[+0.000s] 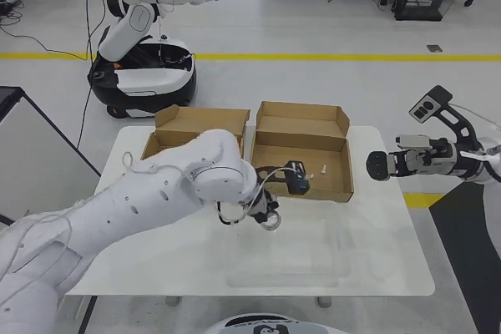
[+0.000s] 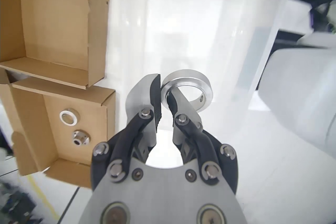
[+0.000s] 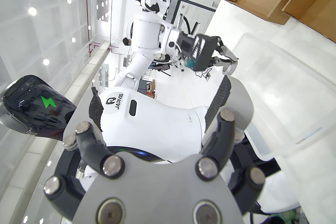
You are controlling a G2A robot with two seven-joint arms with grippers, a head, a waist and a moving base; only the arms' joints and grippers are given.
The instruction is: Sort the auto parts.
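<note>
Transfer step judged in hand: metal ring [image 2: 189, 74] was held clamped by its rim in left gripper [image 2: 164, 101] above the table, near the boxes. Next, release over ring-parts box [image 2: 50, 146] would be required.

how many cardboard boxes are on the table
2. One box sits at the table's far edge. The other box is right beside it. Both are open, and no more seem hidden.
</note>
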